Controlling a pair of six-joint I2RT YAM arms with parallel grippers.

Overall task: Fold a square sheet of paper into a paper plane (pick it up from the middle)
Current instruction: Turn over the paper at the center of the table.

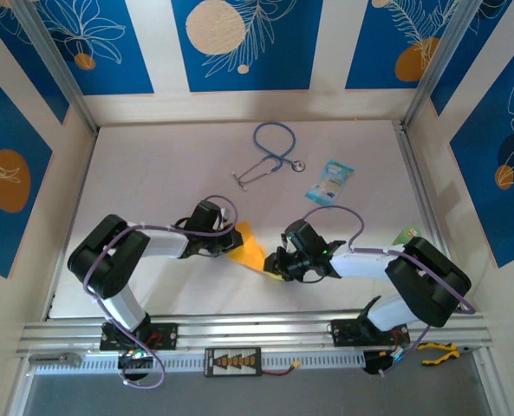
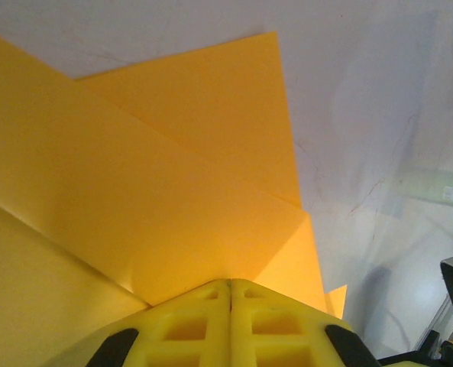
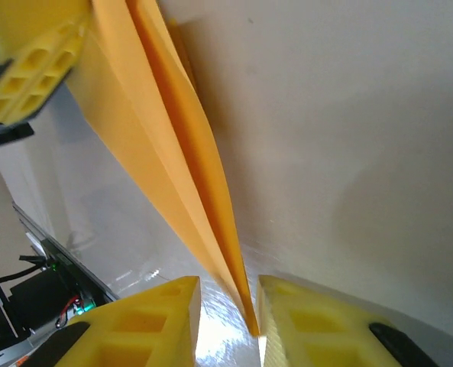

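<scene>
1. Being clamped by the left gripper (image 1: 233,241), whose fingers are shut on it, the paper plane (image 1: 248,251) is being held raised above the white table (image 1: 152,173), near the table's front edge and between the two grippers.
2. In the left wrist view, the left gripper (image 2: 230,294) is being shown with its yellow fingers pressed together. The orange-yellow folded layers of the paper plane (image 2: 173,176) are fanning out beyond them.
3. In the right wrist view, the paper plane (image 3: 173,138) is being seen edge-on as a slim layered dart. Its wide end is being gripped at a yellow finger (image 3: 24,65) of the left gripper.
4. The pointed tip is being shown in the gap of the right gripper (image 3: 230,321), whose jaws are standing narrowly apart. Whether the tip is being touched cannot be told.
5. In the top view, the right gripper (image 1: 276,270) is being shown just beside the plane's near end.
6. A blue stethoscope (image 1: 270,156) and a light-blue printed packet (image 1: 330,180) are being shown lying near each other on the far half of the table, well apart from the plane.
</scene>
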